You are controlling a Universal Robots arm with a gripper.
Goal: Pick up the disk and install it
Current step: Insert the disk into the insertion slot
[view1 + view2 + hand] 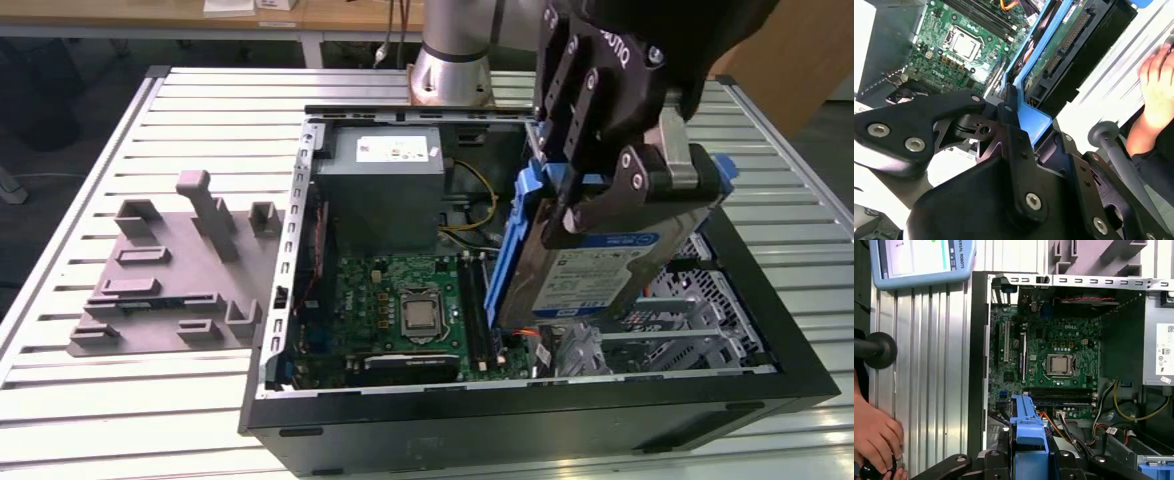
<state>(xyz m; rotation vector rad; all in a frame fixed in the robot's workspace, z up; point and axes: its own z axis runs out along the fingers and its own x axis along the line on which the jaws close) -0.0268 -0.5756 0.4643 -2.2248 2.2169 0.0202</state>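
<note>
The disk (597,278), silver with a blue-and-white label and a blue bracket (515,240), hangs on edge over the open computer case (534,410). It is near the metal drive cage (687,320) at the exterior view's right. My black gripper (625,190) is shut on the disk's upper part from above. In the second wrist view the disk's green circuit side (1061,47) and bracket (1035,121) run out from between the fingers (1014,150). In the first wrist view the bracket's end (1028,422) sticks out over the motherboard (1054,360).
Inside the case lie the motherboard (400,300) and a grey power supply box (384,190). A grey moulded fixture (174,270) sits on the slatted table at the exterior view's left. A person's hand (874,440) and a teach pendant (924,260) are beside the case.
</note>
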